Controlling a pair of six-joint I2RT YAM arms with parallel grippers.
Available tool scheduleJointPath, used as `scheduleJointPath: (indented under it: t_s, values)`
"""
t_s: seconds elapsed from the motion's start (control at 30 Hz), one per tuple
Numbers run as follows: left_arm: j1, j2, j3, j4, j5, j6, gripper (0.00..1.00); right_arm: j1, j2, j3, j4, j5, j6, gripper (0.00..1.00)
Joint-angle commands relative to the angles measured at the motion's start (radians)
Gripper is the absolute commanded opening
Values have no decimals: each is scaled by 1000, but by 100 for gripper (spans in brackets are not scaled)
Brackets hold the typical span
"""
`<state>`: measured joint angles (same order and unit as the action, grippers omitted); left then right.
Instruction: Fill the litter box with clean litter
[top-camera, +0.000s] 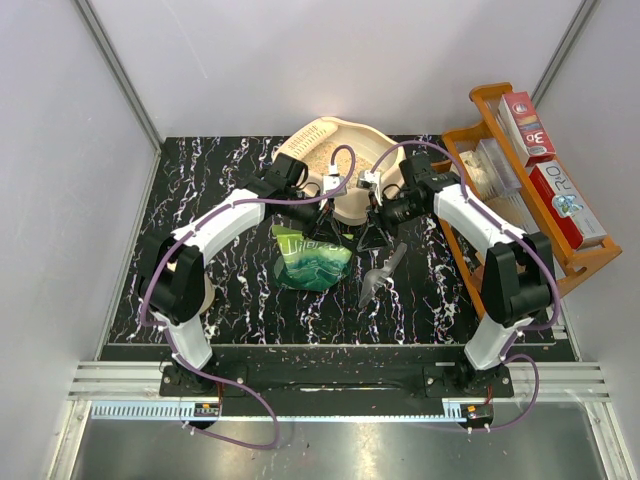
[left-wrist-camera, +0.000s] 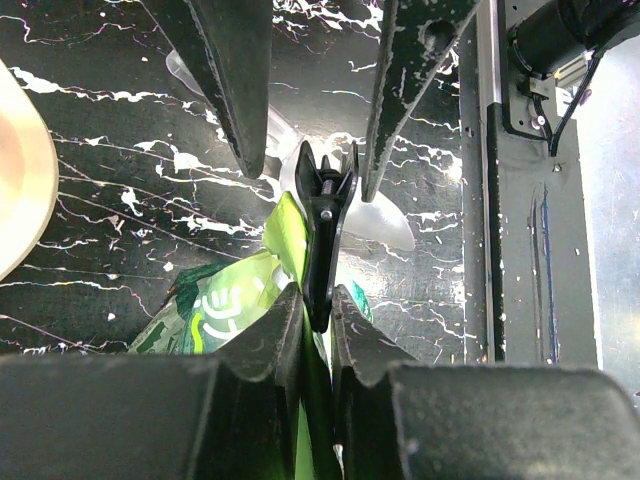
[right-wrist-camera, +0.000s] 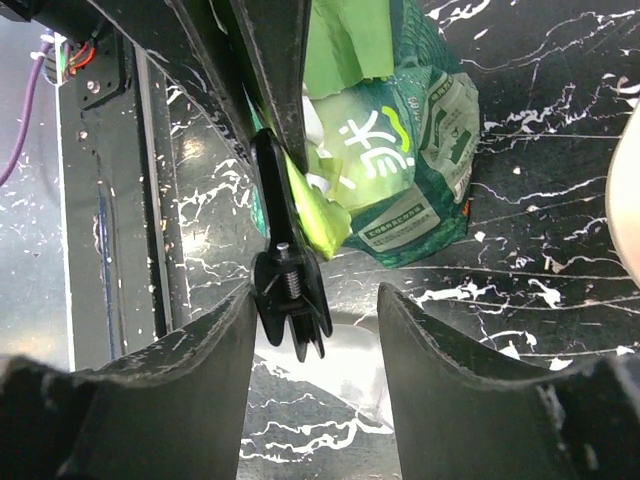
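My left hand (left-wrist-camera: 318, 305) pinches the bag (right-wrist-camera: 420, 140) top. My right hand (right-wrist-camera: 315, 300) sits wide around the clip (right-wrist-camera: 280, 200). I should squeeze its handles squarely, then slide it off.

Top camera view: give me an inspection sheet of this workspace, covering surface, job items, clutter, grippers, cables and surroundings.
Surface: black marbled table.
Job's things: litter box at the far edge, some clean litter inside; green bag mid-table, black clip on its top.
Clutter: grey scoop beside the bag; orange rack at right holding red boxes.
Grippers: left gripper shut on the green bag's top; right gripper open, straddling the clip's handles.
Cables: purple cables along both arms.
Surroundings: grey walls on three sides.
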<state>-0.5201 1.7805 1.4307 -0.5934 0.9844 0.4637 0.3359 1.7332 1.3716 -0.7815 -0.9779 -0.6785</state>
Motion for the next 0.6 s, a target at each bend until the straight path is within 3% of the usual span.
scheduleJointPath:
  t_s: [0.0,0.07,0.2,0.23,0.3,0.4,0.57]
  values:
    - [-15,-27,19,-9,53,6,0,25,-3,38,28,-70,25,56]
    - [-15,-26,19,-3,54,-2,0,35,-3,34,33,-73,34,50]
    - [-14,-26,23,-3,40,-5,0,40,-1,35,27,-70,33,24]
    - [-14,-26,23,-3,30,-10,3,40,-1,38,10,-64,20,13]
    - [-14,-33,24,-5,8,-10,19,38,-20,49,-25,-36,-37,3]
    - [-9,-49,20,-26,-10,13,30,23,-61,61,-117,-7,-134,0]
    - [6,-67,4,-48,-9,58,32,-23,-151,66,-240,25,-242,0]
